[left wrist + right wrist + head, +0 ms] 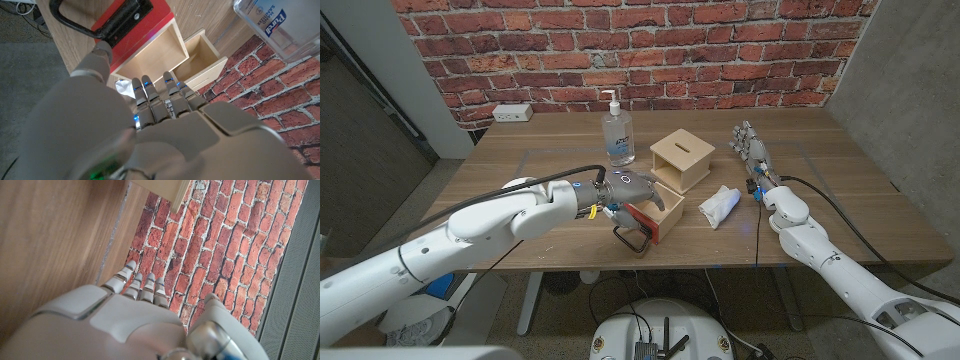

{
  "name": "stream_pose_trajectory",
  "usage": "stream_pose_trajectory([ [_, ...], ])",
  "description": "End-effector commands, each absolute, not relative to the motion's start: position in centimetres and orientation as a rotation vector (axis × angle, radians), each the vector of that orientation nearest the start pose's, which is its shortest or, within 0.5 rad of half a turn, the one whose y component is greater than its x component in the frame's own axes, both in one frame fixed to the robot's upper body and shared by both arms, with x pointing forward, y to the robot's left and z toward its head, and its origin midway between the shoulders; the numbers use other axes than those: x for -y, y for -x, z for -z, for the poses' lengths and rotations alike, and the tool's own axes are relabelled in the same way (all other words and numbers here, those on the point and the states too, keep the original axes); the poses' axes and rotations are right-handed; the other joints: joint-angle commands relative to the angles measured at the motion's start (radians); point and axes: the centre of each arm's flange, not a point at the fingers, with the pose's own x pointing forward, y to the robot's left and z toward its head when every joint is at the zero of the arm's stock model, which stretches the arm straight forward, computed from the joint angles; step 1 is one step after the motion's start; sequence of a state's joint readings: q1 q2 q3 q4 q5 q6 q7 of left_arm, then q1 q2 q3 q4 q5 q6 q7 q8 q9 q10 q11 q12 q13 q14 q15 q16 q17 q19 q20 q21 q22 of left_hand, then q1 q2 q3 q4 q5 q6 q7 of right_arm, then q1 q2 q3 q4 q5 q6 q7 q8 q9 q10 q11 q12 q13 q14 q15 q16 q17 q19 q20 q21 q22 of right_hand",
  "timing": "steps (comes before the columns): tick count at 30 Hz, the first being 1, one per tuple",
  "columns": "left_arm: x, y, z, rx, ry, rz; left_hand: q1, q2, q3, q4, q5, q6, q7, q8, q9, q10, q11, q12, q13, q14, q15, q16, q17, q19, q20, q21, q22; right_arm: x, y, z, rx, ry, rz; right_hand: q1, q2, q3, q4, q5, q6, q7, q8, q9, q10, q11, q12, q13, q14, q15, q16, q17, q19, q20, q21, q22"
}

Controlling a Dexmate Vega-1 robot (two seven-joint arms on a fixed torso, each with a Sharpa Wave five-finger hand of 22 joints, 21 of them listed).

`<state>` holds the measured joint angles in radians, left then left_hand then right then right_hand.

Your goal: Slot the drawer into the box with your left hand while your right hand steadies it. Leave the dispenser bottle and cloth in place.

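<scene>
- Drawer [654,211]: red front with black handle, not yet gripped at its wall by the left hand [625,192]; it sits just short of the box [682,158], apparently lined up for slotting.
- Right hand [751,150]: fingers [145,282] straight, holding nothing, well beside the box, so not steadying yet.
- Dispenser bottle [617,134] beyond the left fingers and cloth [718,207] between the hands: untouched.

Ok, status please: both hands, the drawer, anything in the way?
Left hand at drawer, not yet holding it, outside box. Right hand open, off box. Cloth beside drawer, not blocking.
</scene>
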<state>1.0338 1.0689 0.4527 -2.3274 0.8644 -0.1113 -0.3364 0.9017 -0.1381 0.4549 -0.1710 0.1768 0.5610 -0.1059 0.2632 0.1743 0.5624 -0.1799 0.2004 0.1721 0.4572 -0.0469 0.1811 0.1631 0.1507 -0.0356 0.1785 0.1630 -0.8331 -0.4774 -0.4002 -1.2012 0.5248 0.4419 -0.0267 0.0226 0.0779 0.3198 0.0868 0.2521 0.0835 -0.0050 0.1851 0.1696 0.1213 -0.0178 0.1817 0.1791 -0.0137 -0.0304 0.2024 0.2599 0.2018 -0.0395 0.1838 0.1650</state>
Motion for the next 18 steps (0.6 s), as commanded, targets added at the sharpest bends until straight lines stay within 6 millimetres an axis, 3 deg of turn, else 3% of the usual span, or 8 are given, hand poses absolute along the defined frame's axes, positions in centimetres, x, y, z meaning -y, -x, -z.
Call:
stream_pose_trajectory([
  [1, -13.71, -44.02, 2.91, 0.927, -1.997, 0.393, 0.021, 0.005, -0.011, 0.000, 0.002, 0.033, 0.009, 0.003, 0.004, 0.027, 0.007, 0.008, 0.002, 0.033, -0.163, 0.007, 0.003, 0.008, -0.171, 0.005, 0.001, 28.69, -65.30, 4.37, 0.669, 0.043, -0.147, 0.014, 0.033, 0.007, 0.003, 0.001, 0.012, -0.003, 0.004, 0.005, 0.012, -0.003, 0.010, 0.003, 0.005, -0.035, 0.005, -0.001, 0.006, -0.012, 0.005, 0.002],
  [18, -13.69, -44.85, 3.53, 0.928, -1.900, 0.400, 0.079, 0.038, -0.028, 0.000, 0.014, 0.139, 0.060, -0.001, 0.003, 0.115, 0.020, 0.009, 0.002, 0.136, -0.153, 0.015, 0.003, 0.038, -0.174, 0.009, 0.002, 28.76, -65.19, 4.44, 0.669, 0.050, -0.156, 0.014, 0.032, 0.009, 0.005, 0.000, 0.013, -0.002, 0.004, 0.005, 0.013, -0.002, 0.010, 0.004, 0.007, -0.034, 0.006, -0.003, 0.008, -0.011, 0.005, 0.002],
])
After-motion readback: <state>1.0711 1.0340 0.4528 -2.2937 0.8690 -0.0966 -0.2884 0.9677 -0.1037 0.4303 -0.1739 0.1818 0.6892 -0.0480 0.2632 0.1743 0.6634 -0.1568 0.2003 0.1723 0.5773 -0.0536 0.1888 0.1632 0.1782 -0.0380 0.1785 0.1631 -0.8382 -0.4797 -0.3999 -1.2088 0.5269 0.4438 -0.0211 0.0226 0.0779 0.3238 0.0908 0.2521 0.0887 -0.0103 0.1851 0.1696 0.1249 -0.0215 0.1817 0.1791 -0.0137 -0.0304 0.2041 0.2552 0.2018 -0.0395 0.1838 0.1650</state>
